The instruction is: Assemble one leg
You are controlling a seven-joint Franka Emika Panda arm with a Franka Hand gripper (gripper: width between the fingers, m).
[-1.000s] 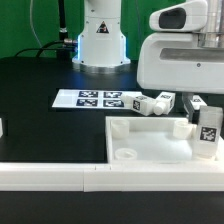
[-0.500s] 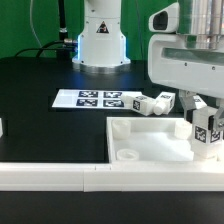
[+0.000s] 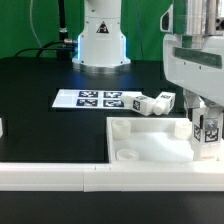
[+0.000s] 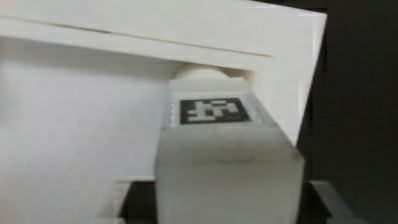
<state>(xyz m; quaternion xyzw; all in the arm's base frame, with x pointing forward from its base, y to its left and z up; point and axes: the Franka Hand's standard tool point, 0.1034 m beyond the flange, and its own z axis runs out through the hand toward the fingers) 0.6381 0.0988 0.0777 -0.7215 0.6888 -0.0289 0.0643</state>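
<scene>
My gripper (image 3: 205,116) is shut on one white leg (image 3: 208,136) with a black-and-white tag and holds it upright over the near corner of the large white panel (image 3: 150,146) at the exterior view's right. In the wrist view the leg (image 4: 217,150) fills the middle between the dark fingers (image 4: 135,202). Its narrower round end (image 4: 205,73) sits at the panel's corner (image 4: 107,90). I cannot tell whether it is touching the socket. Two more tagged legs (image 3: 150,104) lie on the black table behind the panel.
The marker board (image 3: 95,98) lies flat on the table behind the panel, to the exterior view's left of the loose legs. The robot base (image 3: 100,40) stands at the back. A white rail (image 3: 60,176) runs along the table's front edge.
The gripper has stayed at about the same height with the leg over the panel's corner, and the wrist body has shifted to the exterior view's right. The loose legs have not moved.
</scene>
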